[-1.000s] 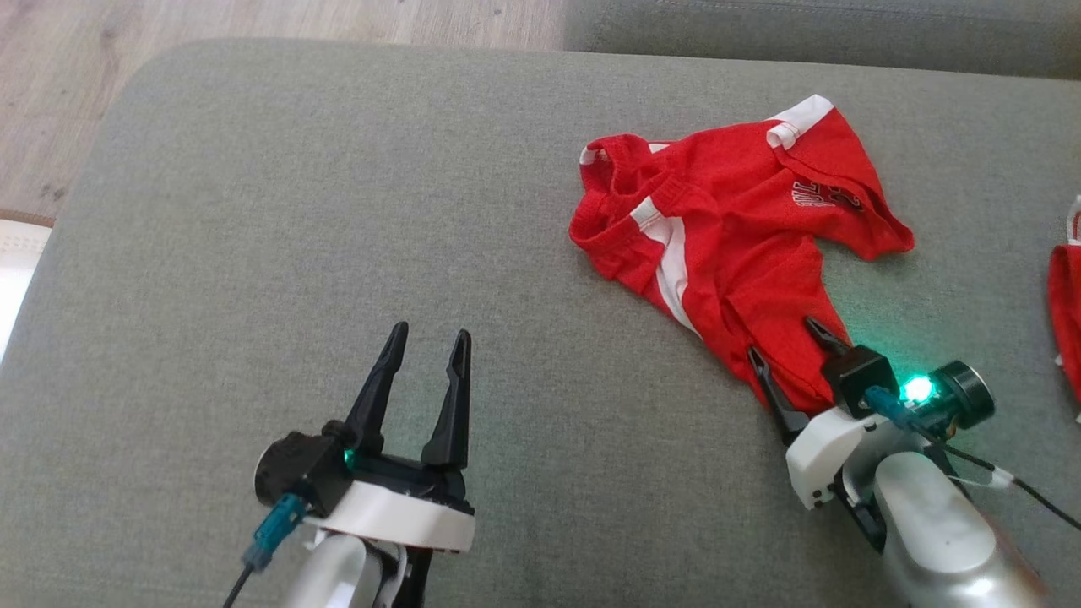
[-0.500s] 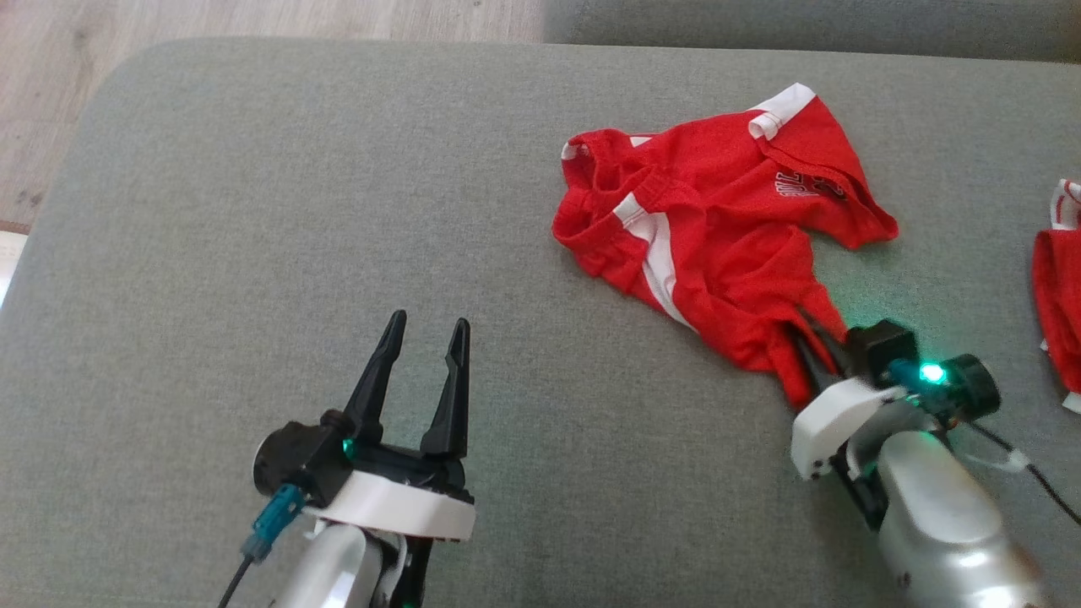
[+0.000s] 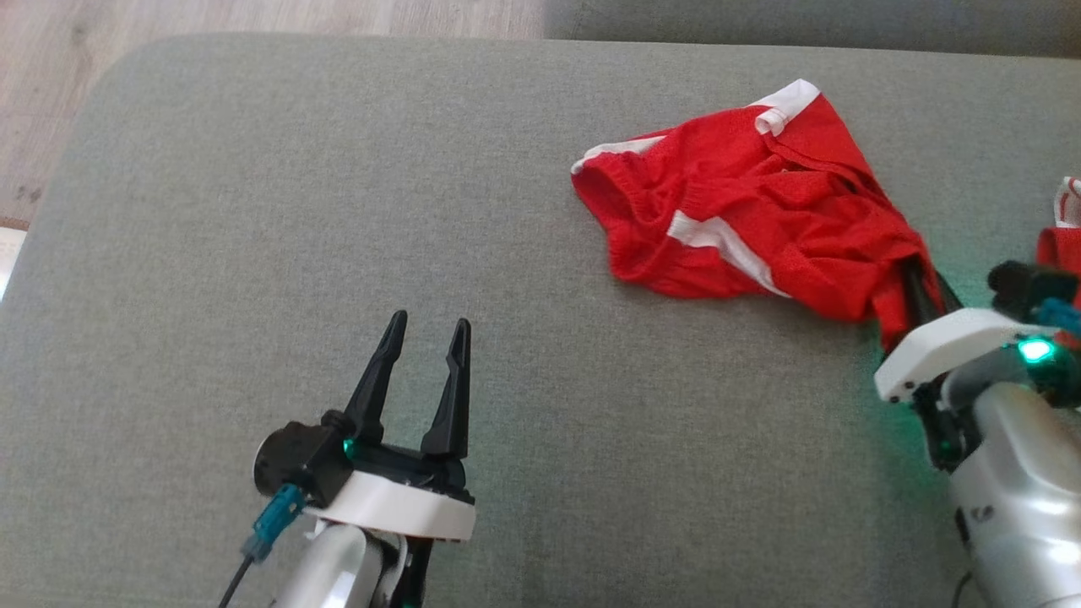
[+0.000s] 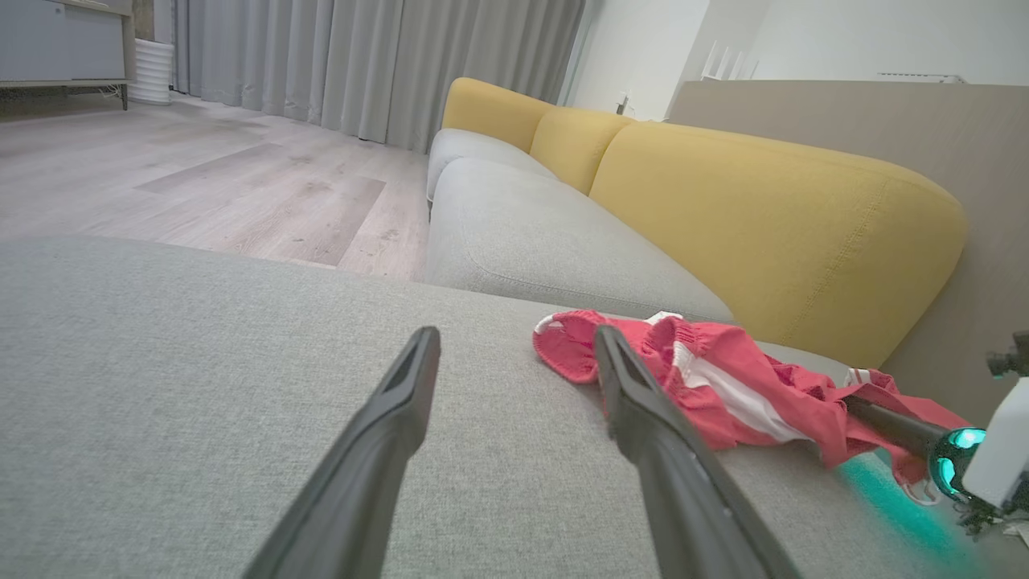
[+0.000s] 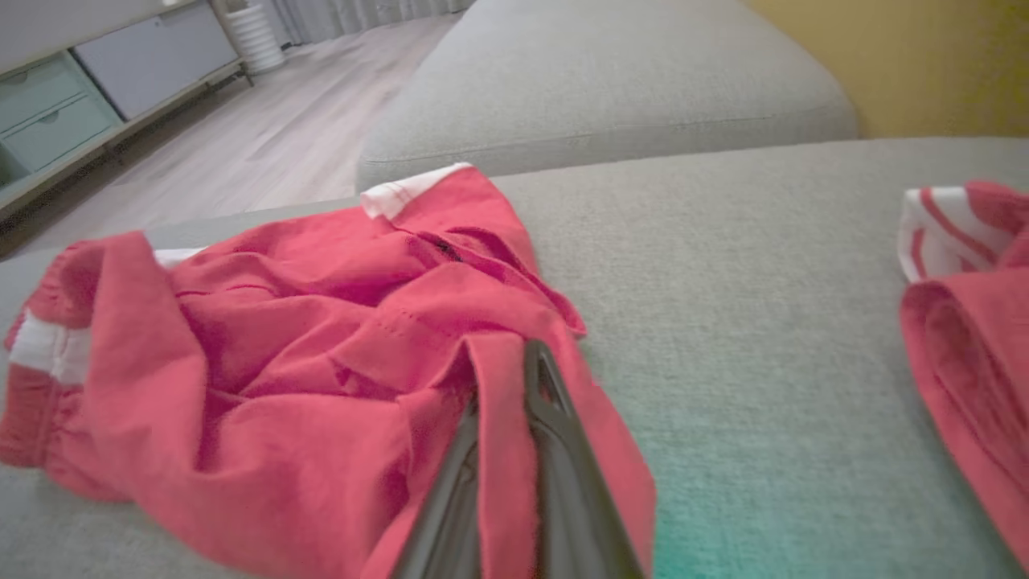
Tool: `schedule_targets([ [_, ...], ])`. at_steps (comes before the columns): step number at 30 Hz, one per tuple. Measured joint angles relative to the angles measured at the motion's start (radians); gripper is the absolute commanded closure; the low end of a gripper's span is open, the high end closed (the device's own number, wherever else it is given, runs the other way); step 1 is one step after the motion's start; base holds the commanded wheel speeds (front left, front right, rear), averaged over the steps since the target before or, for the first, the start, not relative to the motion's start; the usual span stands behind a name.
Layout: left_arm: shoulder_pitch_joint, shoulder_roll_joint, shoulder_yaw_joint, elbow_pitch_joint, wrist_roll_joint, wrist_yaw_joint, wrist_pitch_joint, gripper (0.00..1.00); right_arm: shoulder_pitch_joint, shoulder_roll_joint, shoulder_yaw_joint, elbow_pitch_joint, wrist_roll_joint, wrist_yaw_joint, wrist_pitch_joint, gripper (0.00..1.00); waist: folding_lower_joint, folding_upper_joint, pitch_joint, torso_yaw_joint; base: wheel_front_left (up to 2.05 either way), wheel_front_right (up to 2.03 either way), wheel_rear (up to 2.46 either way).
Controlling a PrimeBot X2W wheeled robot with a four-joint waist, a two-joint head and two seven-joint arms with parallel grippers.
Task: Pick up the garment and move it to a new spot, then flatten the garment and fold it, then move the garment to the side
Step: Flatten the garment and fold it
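The garment (image 3: 743,211) is red with white stripes and lies crumpled on the grey cushion (image 3: 253,211), right of centre. My right gripper (image 3: 916,283) is shut on the garment's right-hand edge, and the cloth drapes over its fingers. In the right wrist view the two fingers are pressed together with a fold of the garment (image 5: 265,354) pinched between them at the right gripper (image 5: 514,358). My left gripper (image 3: 426,325) stands open above bare cushion, well left of the garment. From the left wrist the left gripper (image 4: 514,338) is open, with the garment (image 4: 723,386) beyond its right finger.
A second red and white cloth (image 3: 1066,228) lies at the cushion's right edge, close to my right wrist, and appears as the cloth (image 5: 965,322) at the right. Wooden floor (image 3: 253,17) lies past the cushion's far left edge. A yellow sofa back (image 4: 764,201) stands behind.
My right gripper has shut on the garment's near edge and drawn it to the right and slightly up, bunching the cloth. The left gripper has stayed still and open.
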Motion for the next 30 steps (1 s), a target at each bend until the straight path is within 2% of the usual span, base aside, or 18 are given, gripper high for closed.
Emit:
schedule_targets([
  [7, 0.000, 0.000, 0.000, 0.000, 0.000, 0.000, 0.000, 0.00, -0.026, -0.014, -0.035, 0.040, 0.103, 0.000, 0.075, 1.00, 0.0000, 0.0000, 0.008, 0.005, 0.00, 0.00, 0.00],
  [8, 0.000, 0.000, 0.000, 0.000, 0.000, 0.000, 0.000, 0.00, -0.030, -0.014, -0.045, 0.044, 0.118, 0.000, 0.078, 0.57, 0.0000, 0.0000, 0.008, 0.005, 0.00, 0.00, 0.00],
  [9, 0.000, 0.000, 0.000, 0.000, 0.000, 0.000, 0.000, 0.00, -0.030, -0.014, -0.045, 0.044, 0.118, 0.000, 0.078, 0.00, 0.0000, 0.0000, 0.008, 0.005, 0.00, 0.00, 0.00],
  [20, -0.001, 0.000, 0.003, 0.005, 0.000, 0.000, 0.000, 0.00, -0.064, -0.054, -0.098, 0.046, 0.167, 0.000, 0.068, 0.00, 0.0000, 0.0000, -0.009, -0.026, 0.00, 0.00, 0.00],
  [26, 0.000, 0.000, 0.008, 0.004, 0.000, 0.000, 0.000, 0.00, -0.075, -0.085, -0.126, -0.045, 0.161, 0.000, 0.012, 0.00, 0.0000, 0.0000, -0.032, -0.060, 0.00, 0.00, 0.00],
  [30, 0.001, 0.000, 0.020, -0.005, 0.000, 0.000, 0.000, 0.00, -0.047, -0.074, -0.116, -0.162, 0.161, 0.000, -0.021, 0.00, -0.0001, 0.0000, -0.047, -0.084, 0.00, 0.00, 0.00],
])
